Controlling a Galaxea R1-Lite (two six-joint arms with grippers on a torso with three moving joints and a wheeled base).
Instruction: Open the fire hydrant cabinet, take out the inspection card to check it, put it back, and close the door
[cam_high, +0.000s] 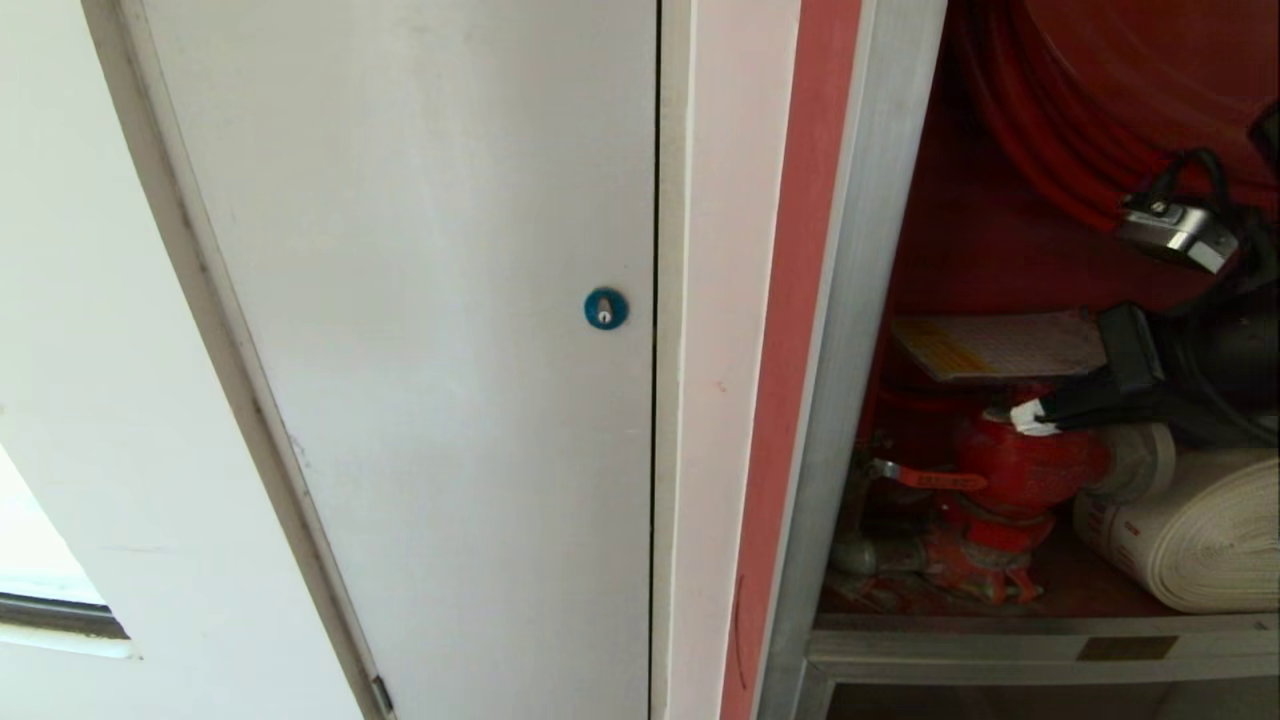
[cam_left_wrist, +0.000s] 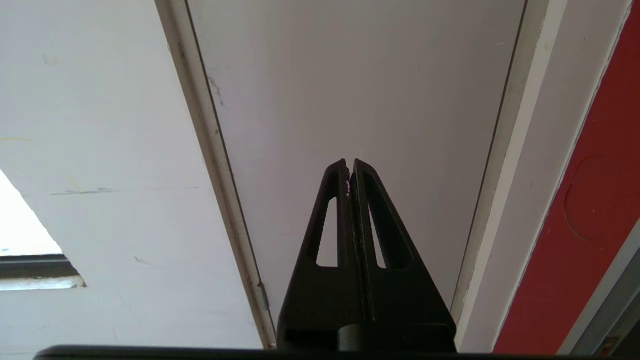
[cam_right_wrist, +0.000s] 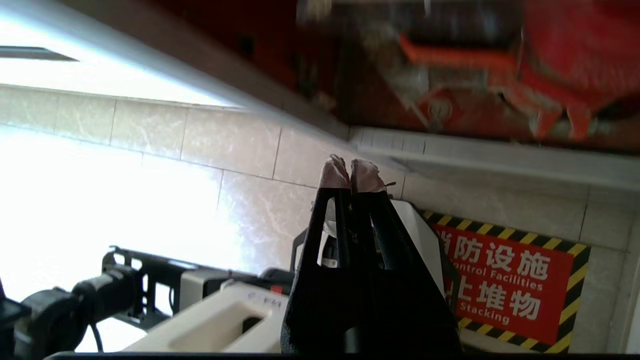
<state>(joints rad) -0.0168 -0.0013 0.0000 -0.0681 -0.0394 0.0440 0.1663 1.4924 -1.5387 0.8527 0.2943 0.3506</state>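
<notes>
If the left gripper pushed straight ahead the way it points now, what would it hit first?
Most likely the grey-white panel door: the left gripper, jaws shut, points right at its flat face, between the door's two edges. How far off it sits is unclear from the wrist view.

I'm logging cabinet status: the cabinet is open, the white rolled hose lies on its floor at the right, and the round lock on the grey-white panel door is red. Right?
Not quite: the round lock on the grey-white panel door is blue, as the head view shows. The rest holds: the fire hydrant cabinet is open and the white rolled hose lies on its floor at the right.
</notes>
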